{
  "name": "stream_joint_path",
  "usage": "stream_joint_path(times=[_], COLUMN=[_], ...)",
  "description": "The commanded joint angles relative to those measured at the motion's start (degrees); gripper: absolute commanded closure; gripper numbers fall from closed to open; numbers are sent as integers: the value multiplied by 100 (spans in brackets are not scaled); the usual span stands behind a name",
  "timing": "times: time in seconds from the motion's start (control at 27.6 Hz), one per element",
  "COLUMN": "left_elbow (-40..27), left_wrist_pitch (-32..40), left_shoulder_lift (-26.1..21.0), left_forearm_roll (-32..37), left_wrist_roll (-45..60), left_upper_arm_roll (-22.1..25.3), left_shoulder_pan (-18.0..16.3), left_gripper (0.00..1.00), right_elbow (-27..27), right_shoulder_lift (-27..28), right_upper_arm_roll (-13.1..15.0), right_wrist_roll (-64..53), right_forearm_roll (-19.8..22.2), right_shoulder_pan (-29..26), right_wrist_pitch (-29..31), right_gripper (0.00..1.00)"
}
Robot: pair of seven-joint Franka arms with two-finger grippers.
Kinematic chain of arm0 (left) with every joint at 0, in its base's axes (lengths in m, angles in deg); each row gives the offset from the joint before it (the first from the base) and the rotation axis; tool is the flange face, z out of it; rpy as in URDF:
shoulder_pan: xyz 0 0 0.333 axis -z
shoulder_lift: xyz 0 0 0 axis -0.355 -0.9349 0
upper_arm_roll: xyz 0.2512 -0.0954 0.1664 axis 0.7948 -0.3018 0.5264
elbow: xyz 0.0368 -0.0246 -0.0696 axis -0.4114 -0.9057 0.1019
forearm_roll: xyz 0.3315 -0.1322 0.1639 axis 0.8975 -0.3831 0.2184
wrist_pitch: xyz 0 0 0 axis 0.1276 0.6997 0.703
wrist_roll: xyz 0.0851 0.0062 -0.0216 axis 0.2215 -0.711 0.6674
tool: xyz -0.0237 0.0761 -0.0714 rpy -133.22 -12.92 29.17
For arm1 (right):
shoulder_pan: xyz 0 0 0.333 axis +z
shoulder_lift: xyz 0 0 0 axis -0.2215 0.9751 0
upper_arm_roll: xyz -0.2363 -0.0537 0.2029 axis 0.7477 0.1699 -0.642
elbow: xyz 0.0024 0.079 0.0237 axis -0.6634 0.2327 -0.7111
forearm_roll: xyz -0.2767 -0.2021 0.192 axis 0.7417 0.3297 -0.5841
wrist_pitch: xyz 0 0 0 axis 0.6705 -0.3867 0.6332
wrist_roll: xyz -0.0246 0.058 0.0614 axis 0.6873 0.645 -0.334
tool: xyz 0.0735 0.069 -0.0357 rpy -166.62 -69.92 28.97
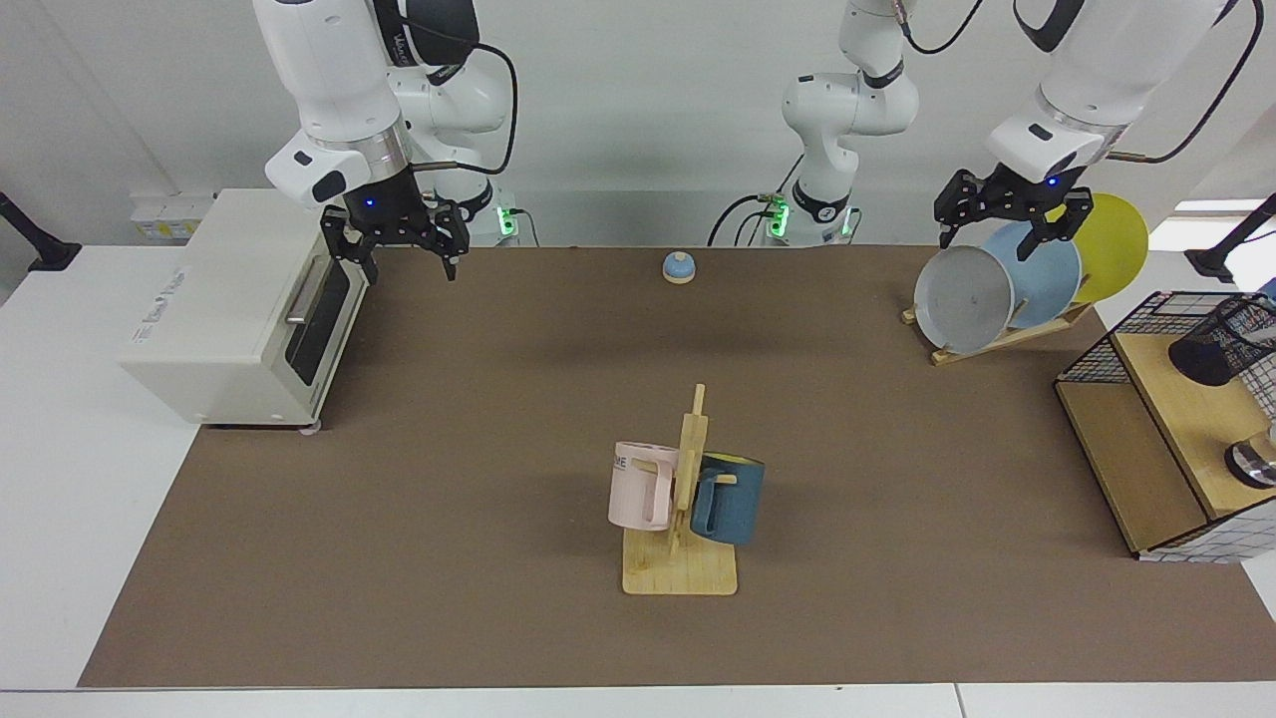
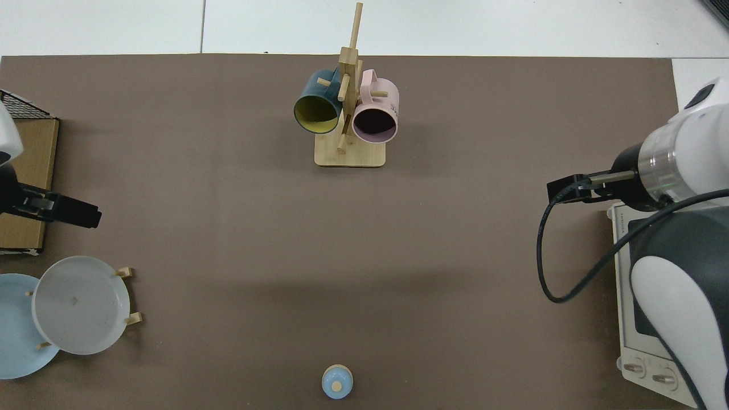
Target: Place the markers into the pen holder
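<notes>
I am seeing no marker anywhere, so nothing is started. The pen holder (image 1: 1224, 346) is sitting on the wooden shelf (image 1: 1166, 439). My left gripper (image 1: 1004, 215), fingers apart and empty, is hovering beyond that shelf; my right gripper (image 1: 397, 242), also spread, is waiting well apart from it.

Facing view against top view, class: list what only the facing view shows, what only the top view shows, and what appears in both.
Only the facing view shows the pen holder on the wooden shelf, the yellow plate, and both grippers' spread fingers: the left gripper open above the plate rack, the right gripper open beside the toaster oven, waiting.

Only the top view shows the insides of the blue mug and pink mug, and the oven's knobs.

Both show the mug stand, grey plate, small blue bell and both grippers. No marker is visible in either.
</notes>
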Motion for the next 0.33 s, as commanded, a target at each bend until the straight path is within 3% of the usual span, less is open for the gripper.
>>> stream_joint_path(times=[0.0, 0.29], left_elbow=[-69, -69], left_wrist_pitch=[-232, -250], left_shoulder_lift=[79, 79], left_forearm_roll=[-194, -238], left_wrist_roll=[-57, -57], left_upper_arm_roll=[-98, -89], left_shoulder_pan=[-149, -167], left_gripper=[0, 0], right_elbow=[-59, -59], right_shoulder_lift=[4, 4], right_upper_arm_roll=[-49, -58], right_wrist_roll=[-119, -119], right_forearm_roll=[-61, -61], right_shoulder_pan=[-94, -94], right_wrist_pitch=[-68, -77], right_gripper=[0, 0])
